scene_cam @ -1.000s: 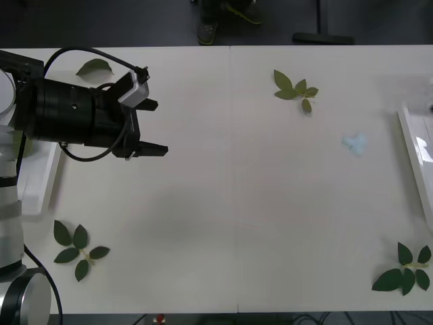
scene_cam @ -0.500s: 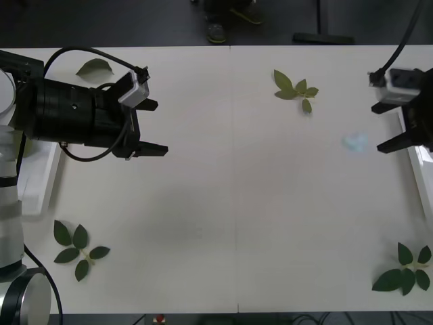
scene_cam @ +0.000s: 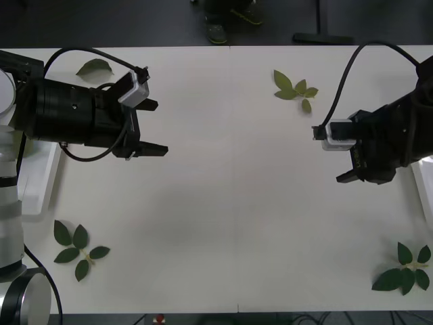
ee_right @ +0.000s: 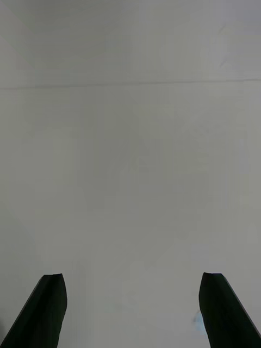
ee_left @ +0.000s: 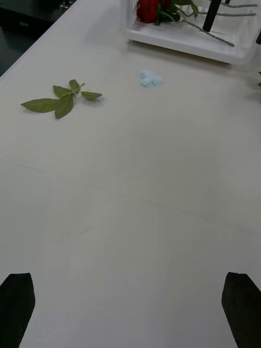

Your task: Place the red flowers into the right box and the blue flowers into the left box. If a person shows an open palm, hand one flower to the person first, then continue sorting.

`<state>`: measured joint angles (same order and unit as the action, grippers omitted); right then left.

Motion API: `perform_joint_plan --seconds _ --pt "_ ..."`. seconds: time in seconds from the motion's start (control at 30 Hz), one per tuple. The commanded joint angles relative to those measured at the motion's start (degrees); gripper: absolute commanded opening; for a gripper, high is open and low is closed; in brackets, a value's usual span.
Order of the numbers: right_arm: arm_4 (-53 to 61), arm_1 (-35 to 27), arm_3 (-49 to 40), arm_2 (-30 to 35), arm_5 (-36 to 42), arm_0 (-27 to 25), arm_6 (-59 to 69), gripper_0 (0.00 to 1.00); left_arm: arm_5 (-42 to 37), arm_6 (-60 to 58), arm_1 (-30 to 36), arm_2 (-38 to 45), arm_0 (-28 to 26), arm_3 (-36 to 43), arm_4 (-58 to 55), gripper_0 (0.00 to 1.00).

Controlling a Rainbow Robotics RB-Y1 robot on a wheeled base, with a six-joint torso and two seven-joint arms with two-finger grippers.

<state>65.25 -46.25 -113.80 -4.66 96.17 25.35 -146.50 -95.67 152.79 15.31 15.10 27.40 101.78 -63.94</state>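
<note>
- The black left gripper hovers at the left of the front view over the white table, its fingers spread wide and holding nothing.
- The black right gripper hovers at the right of the front view, also spread wide and empty.
- The shallow translucent white left box shows by its rim at the left edge, under the left arm.
- The white plastic right box lies at the top of the left wrist view, with deep-red roses and their thin green stems inside.
- A small pale-blue flower scrap lies on the table just beside that box.
- Loose green leaf sprigs lie scattered about the table.
</note>
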Motion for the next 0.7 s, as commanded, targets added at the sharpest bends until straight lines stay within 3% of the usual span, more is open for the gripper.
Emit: perform_joint_plan --seconds 0.03,0.7 --pt "-1.2 1.1 -0.3 1.8 -2.7 1.4 1.5 0.7 -0.2 2.2 0.4 0.2 1.7 1.1 -0.7 1.0" --pt "-2.1 1.3 0.6 1.8 -5.9 1.3 3.0 0.7 -0.2 2.2 0.4 0.2 1.7 1.1 -0.7 1.0"
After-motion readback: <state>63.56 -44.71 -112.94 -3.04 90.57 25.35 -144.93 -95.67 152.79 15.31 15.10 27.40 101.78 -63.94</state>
